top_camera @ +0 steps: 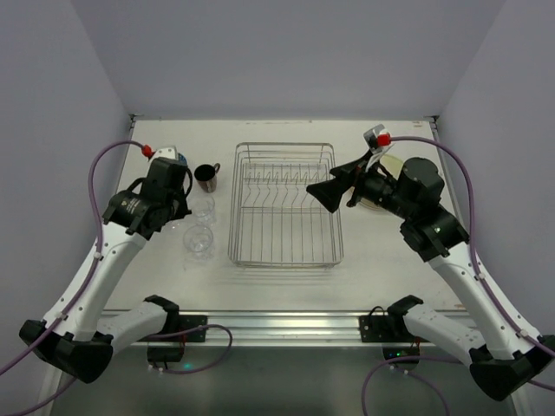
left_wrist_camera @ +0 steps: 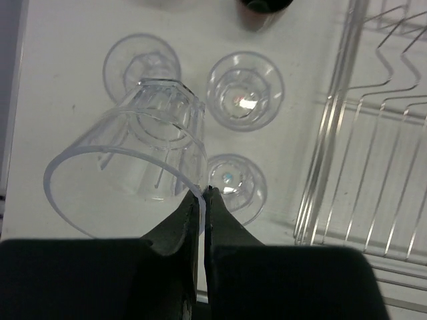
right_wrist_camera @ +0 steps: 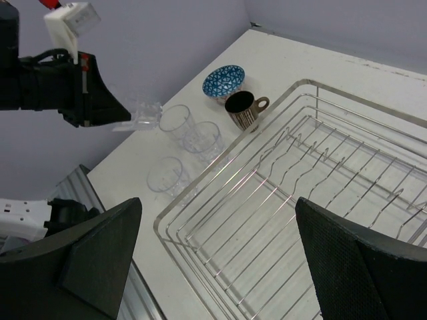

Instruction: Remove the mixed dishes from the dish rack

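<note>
Silver wire dish rack [top_camera: 284, 204] sits empty mid-frame in the top view, with the mug [top_camera: 206, 177] to its left.

Left wrist view: the left jaws are clenched on the rim of a tilted clear glass [left_wrist_camera: 127, 153] above three standing glasses [left_wrist_camera: 245, 90]. This is one of four glasses, and the next move is to lower it upright and release.

Right wrist view: the right jaws are spread wide, holding nothing, over the rack.

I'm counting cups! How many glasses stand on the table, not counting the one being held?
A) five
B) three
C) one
B: three glasses stand on the table below the fourth glass, which the left gripper pinches by its rim.
</note>
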Controlling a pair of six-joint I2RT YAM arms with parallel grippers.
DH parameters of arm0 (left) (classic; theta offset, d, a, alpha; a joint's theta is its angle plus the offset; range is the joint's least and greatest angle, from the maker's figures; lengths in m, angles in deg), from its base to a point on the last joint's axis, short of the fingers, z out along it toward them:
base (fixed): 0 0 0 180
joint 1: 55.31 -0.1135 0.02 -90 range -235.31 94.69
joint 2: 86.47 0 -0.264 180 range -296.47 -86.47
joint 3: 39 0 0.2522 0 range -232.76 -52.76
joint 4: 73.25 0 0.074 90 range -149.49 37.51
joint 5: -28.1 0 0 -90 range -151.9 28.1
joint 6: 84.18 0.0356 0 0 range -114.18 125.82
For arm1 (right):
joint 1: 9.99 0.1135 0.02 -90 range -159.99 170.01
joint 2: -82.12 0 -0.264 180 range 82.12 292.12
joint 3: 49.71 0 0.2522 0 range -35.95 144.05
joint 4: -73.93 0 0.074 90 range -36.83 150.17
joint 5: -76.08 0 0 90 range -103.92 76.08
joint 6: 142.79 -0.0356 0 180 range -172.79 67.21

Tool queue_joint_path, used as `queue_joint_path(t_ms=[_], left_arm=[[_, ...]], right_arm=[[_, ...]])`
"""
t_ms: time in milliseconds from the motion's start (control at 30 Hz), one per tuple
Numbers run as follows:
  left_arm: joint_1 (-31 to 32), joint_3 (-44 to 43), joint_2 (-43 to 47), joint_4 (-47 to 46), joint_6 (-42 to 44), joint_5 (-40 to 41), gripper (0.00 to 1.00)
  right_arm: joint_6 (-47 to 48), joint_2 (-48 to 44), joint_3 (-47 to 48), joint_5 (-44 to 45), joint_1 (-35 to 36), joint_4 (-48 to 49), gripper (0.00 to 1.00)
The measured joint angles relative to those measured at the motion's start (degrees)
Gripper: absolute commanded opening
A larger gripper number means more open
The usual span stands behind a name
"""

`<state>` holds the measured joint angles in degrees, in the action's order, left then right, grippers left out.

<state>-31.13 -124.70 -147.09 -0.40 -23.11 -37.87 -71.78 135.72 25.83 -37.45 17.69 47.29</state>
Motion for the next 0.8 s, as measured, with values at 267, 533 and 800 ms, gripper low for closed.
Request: queue_joint_path(t_ms=[267,533,800], left_arm=[[-9.97,5.16,-0.02,4.72,0.02,-1.51,0.0],[-21.68,10.25,-5.9,2.47,4.42,-14.08,0.0],[-21.79,11.43,-10.88,1.27,5.55,-17.29,0.0]], right_arm=[[1.07,-1.27,-0.37,-0.2,0.0,-0.04,0.99],[1.25,-2.16,-1.05,-0.5,0.0,-0.11,0.99],[1.29,-3.56,-1.36,-1.57,0.0,-0.39,0.99]])
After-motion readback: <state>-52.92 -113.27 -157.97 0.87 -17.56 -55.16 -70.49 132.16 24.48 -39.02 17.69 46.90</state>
